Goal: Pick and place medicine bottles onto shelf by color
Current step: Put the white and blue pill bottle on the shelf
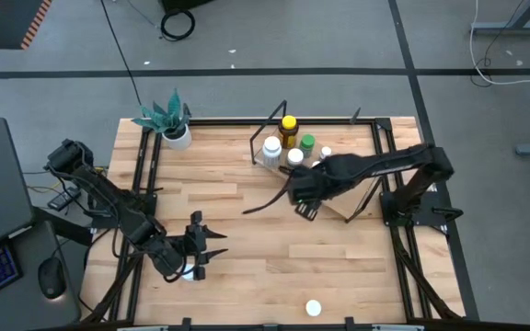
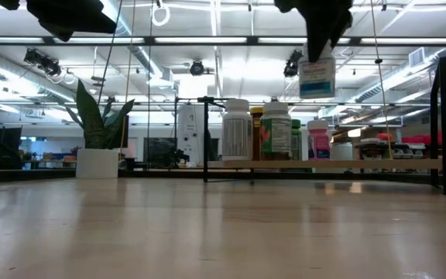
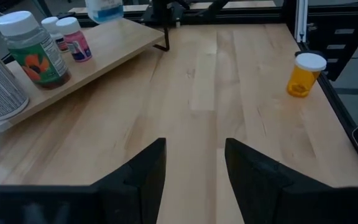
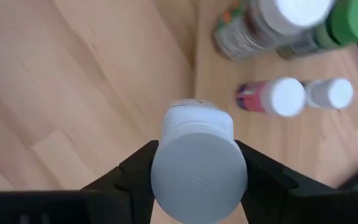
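Observation:
My right gripper (image 1: 304,195) is shut on a white bottle with a pale blue label (image 2: 317,76) and holds it in the air over the shelf (image 2: 324,163). The bottle's round cap (image 4: 199,177) is in the lower middle of the right wrist view. On the tilted light-wood shelf board (image 3: 104,56) stand several bottles, among them a yellow-capped amber one (image 1: 289,124), a green-capped one (image 1: 307,142) and a pink one (image 4: 260,98). My left gripper (image 3: 191,168) is open and empty well above the near left of the table (image 1: 196,253). An orange bottle with a white cap (image 3: 303,74) stands alone on the table. My right gripper pinches the white bottle between its two fingers at the sides of its cap (image 4: 160,163). The fingers (image 4: 132,174) come from above and point down. The bottle hangs upright below them, lifted clear of the shelf board and of the bottles on it.
A white pot with a green plant (image 1: 175,129) stands at the table's far left corner. The shelf's black wire frame (image 1: 256,152) sticks out around the board. The lone orange bottle shows in the high view (image 1: 313,308) near the table's front edge. Bare wood lies between the arms.

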